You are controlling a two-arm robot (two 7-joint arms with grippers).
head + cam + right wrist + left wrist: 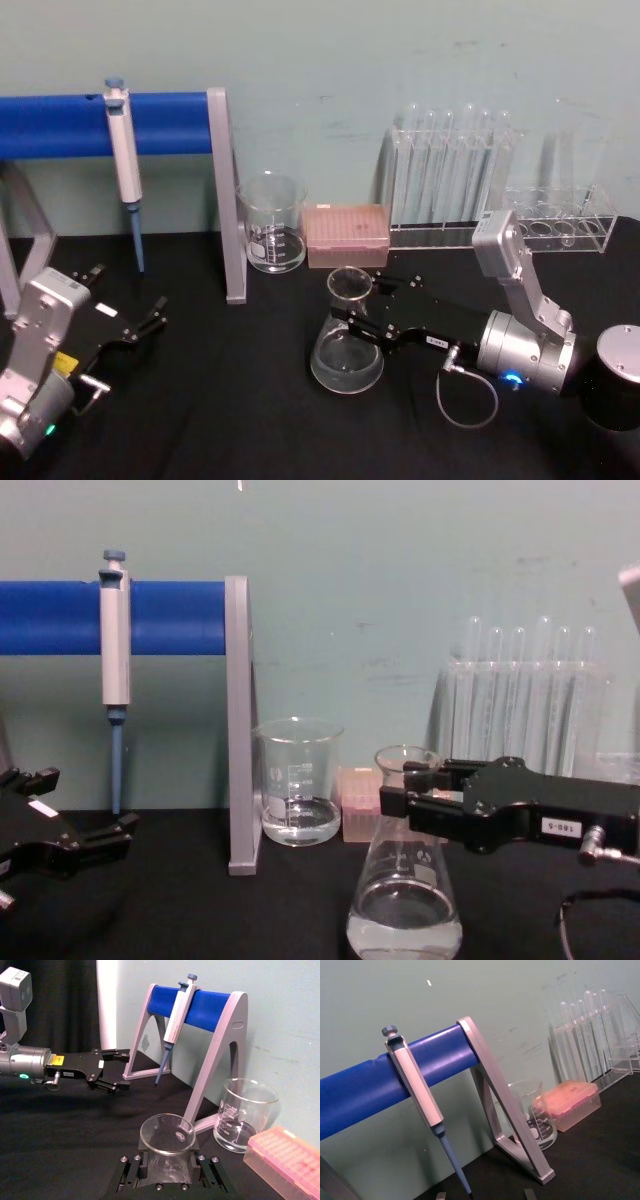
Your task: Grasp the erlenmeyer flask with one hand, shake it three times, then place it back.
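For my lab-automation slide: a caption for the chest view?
Right gripper grips the flask by its neck, near a beaker and pipette stand; left gripper open at left.

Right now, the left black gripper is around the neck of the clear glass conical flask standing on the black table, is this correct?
Not the left one: the right gripper is around the neck of the clear glass conical flask standing on the black table, as the head view shows. The left gripper sits apart, open.

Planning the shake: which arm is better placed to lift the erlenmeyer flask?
Right. The right gripper is at the neck of the erlenmeyer flask; the left gripper rests open far off, near the pipette stand.
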